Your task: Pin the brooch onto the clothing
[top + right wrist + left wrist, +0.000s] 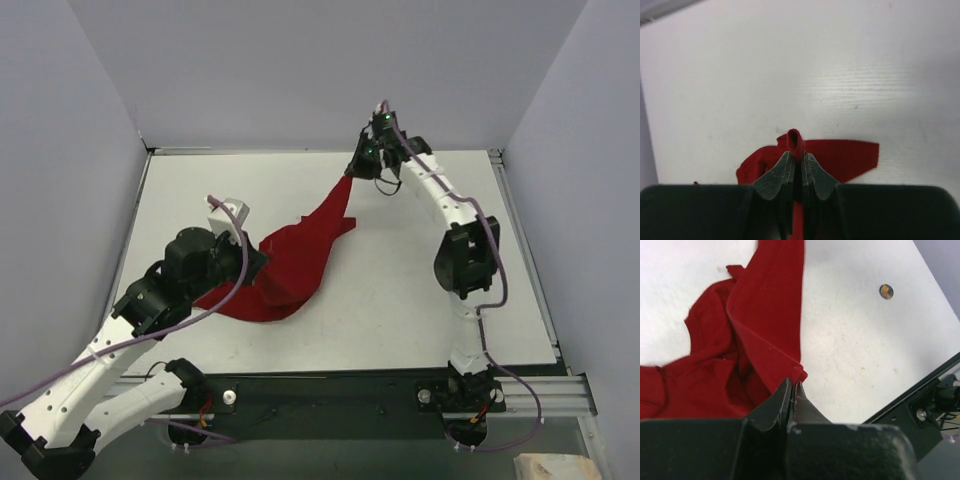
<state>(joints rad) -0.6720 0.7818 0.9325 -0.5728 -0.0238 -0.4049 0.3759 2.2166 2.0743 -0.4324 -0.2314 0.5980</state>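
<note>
The clothing (300, 255), a red T-shirt, is stretched in a band across the white table between my two grippers. My left gripper (258, 268) is at its near-left end. In the left wrist view the jaws (794, 383) are shut, with a corner of the red fabric (765, 315) caught at their tips. My right gripper (352, 175) holds the far end up. In the right wrist view it (797, 155) is shut on a small rolled fold of the shirt (850, 157). The brooch (886, 291), a tiny gold disc, lies alone on the table, apart from the shirt.
The white table (400, 300) is walled by pale panels at the back and both sides. A dark rail (920, 395) runs along its near edge, by the arm bases. The shirt's bunched lower part (250, 305) rests on the table under my left arm.
</note>
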